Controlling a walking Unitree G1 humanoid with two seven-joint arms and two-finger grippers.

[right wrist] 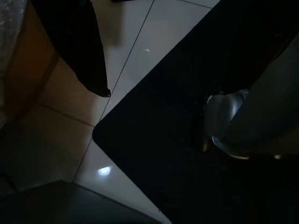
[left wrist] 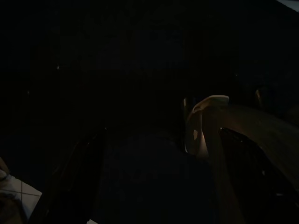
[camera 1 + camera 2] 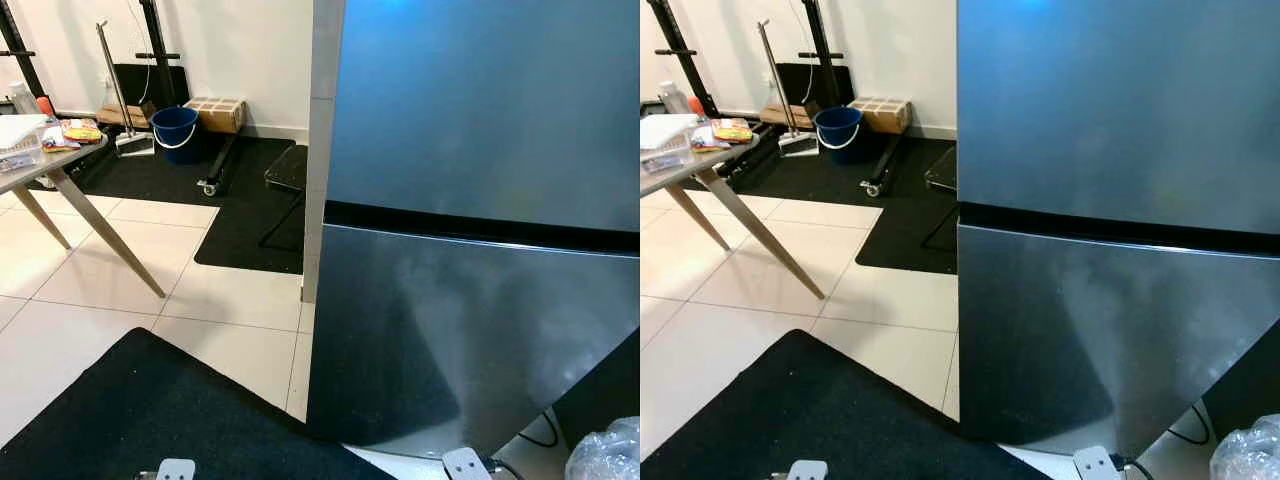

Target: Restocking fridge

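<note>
- Straight ahead stands the fridge (image 3: pixel 480 230), a tall box of brushed grey steel with a dull sheen, filling the right part of the head views; both its doors are shut.
- A dark horizontal seam (image 3: pixel 1110 230) splits the upper door from the lower one; the fridge's long axis is upright and its front faces the robot.
- A pale wall edge behind the fridge shows along its left edge, meeting the white floor tiles (image 3: pixel 110 255).
- A black mat (image 3: pixel 170 420) with a fine, rough texture lies on the floor before the fridge, its corner reaching toward the tiles.
- To the left, a table (image 3: pixel 60 170) with slanted wooden legs carries a clear plastic box (image 3: pixel 20 140) and some coloured packets (image 3: pixel 80 130).
- Farther back, by the white wall, sit a round blue bucket (image 3: pixel 176 130), a cardboard box (image 3: pixel 215 112) and a mop with a metal handle (image 3: pixel 115 80), all on a second dark mat (image 3: pixel 250 200).
- At the lower right, a crinkled clear plastic bag (image 3: pixel 605 455) lies beside a black cable (image 3: pixel 540 432).
- Left pincer: the left wrist view is very dark, and I cannot tell how its fingers stand.
- Right pincer: the right wrist view looks down on the mat and tiles, with two black fingers (image 1: pixel 88 51) in sight, standing apart.
</note>
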